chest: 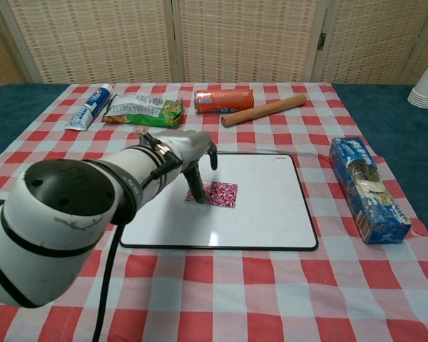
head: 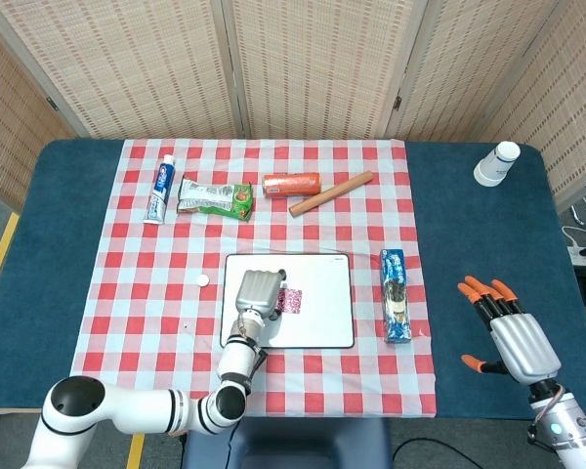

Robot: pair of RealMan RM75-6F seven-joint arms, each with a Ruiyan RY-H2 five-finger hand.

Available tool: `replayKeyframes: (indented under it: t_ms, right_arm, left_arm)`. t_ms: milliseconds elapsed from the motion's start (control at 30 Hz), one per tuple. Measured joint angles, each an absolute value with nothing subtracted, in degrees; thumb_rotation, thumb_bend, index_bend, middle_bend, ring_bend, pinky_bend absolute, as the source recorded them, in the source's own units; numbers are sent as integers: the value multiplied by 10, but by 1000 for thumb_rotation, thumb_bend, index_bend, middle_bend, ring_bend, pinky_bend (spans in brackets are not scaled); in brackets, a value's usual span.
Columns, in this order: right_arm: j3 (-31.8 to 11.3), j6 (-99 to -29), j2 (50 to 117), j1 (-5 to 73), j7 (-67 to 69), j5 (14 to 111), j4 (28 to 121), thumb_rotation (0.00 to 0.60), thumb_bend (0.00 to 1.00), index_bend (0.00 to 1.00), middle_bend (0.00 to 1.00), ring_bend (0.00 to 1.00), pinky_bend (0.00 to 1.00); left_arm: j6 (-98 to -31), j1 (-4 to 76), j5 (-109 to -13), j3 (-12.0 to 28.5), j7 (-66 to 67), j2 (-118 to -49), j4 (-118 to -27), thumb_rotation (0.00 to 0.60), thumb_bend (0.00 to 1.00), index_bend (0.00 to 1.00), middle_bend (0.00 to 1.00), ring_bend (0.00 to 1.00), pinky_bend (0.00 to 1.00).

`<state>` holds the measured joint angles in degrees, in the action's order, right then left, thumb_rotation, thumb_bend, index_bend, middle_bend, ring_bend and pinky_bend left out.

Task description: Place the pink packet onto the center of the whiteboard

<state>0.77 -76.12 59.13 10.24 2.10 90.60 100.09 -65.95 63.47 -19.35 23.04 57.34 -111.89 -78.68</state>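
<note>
The pink packet [head: 291, 300] [chest: 219, 193] is on the middle of the whiteboard [head: 324, 323] [chest: 271, 196]. My left hand [head: 257, 292] [chest: 187, 152] presses down on the packet's left part with one finger, with the forearm filling the lower left of the chest view. Off the cloth, over the blue table at the right, my right hand [head: 509, 335] holds nothing and its orange-tipped fingers are spread. It shows only in the head view.
Along the far side of the checked cloth lie a toothpaste tube [head: 161, 189], a green snack bag [head: 214, 196], an orange packet [head: 291, 184] and a wooden rod [head: 330, 192]. A blue box [head: 395, 294] lies right of the board. Paper cups [head: 496, 163] stand far right.
</note>
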Motion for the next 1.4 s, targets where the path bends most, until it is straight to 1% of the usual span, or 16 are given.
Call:
replayKeyframes:
  t_ms: [100, 267, 400, 600, 833, 1033, 1200, 1400]
  right_arm:
    - [8, -762, 592, 102, 18, 906, 1001, 600, 46, 0, 4, 0, 12]
    - [9, -762, 595, 102, 10, 906, 1002, 600, 46, 0, 4, 0, 12]
    - [9, -759, 599, 103, 0, 906, 1004, 600, 45, 0, 4, 0, 12]
    - [8, -752, 604, 105, -15, 898, 1006, 600, 46, 0, 4, 0, 12]
    - [4, -748, 606, 107, -23, 887, 1008, 600, 56, 0, 4, 0, 12]
    - [5, -748, 607, 107, -24, 889, 1009, 600, 56, 0, 4, 0, 12]
    - [5, -748, 607, 107, -24, 889, 1009, 600, 56, 0, 4, 0, 12]
    - [5, -746, 607, 108, -25, 887, 1009, 600, 56, 0, 4, 0, 12]
  left_arm:
    - [-668, 625, -197, 221, 574, -1101, -801, 600, 222, 291, 1000, 1000, 1000]
    - [-671, 601, -199, 204, 568, -1065, -812, 600, 248, 326, 1000, 1000, 1000]
    - [-649, 579, -197, 187, 554, -1034, -799, 600, 276, 356, 1000, 1000, 1000]
    - [-617, 559, -212, 167, 528, -1005, -768, 600, 300, 381, 1000, 1000, 1000]
    - [-608, 546, -224, 157, 510, -980, -777, 600, 305, 385, 1000, 1000, 1000]
    - [-612, 543, -222, 152, 508, -972, -783, 600, 306, 394, 1000, 1000, 1000]
    - [-610, 543, -220, 147, 506, -978, -776, 600, 310, 411, 1000, 1000, 1000]
    - [-608, 542, -223, 145, 499, -986, -764, 600, 312, 407, 1000, 1000, 1000]
